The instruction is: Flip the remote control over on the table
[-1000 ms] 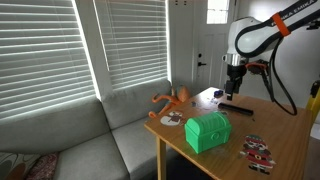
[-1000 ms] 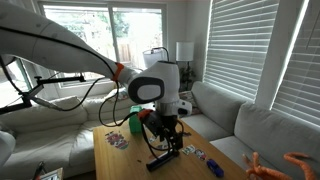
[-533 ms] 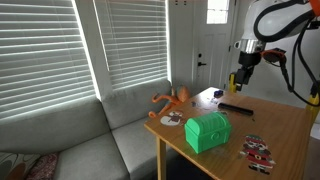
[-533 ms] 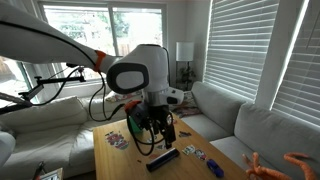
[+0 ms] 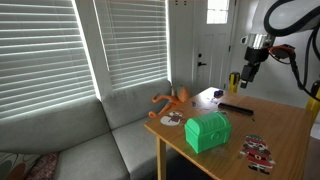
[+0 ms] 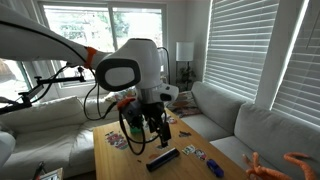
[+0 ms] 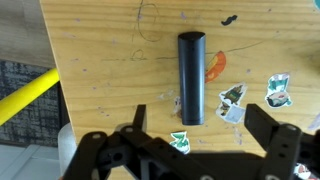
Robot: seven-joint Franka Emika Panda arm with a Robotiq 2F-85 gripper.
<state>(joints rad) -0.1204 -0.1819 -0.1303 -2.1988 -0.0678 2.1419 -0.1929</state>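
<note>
In an exterior view the gripper (image 5: 246, 82) hangs upper right above the remote control (image 5: 237, 104), flat on the table (image 5: 285, 135); in an exterior view the remote control (image 6: 163, 158) lies low centre; the wrist view shows it mid-frame, buttonless face up, pincer spread and empty, so the flip looks done.

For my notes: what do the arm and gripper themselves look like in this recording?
The arm has bulky, rounded white links with dark joints and an orange band at one joint. Black cables loop loosely alongside it. The gripper is all black, with an open linkage frame and two flat fingers. The lettering "FRANKA EMIKA" shows on the arm.
</note>
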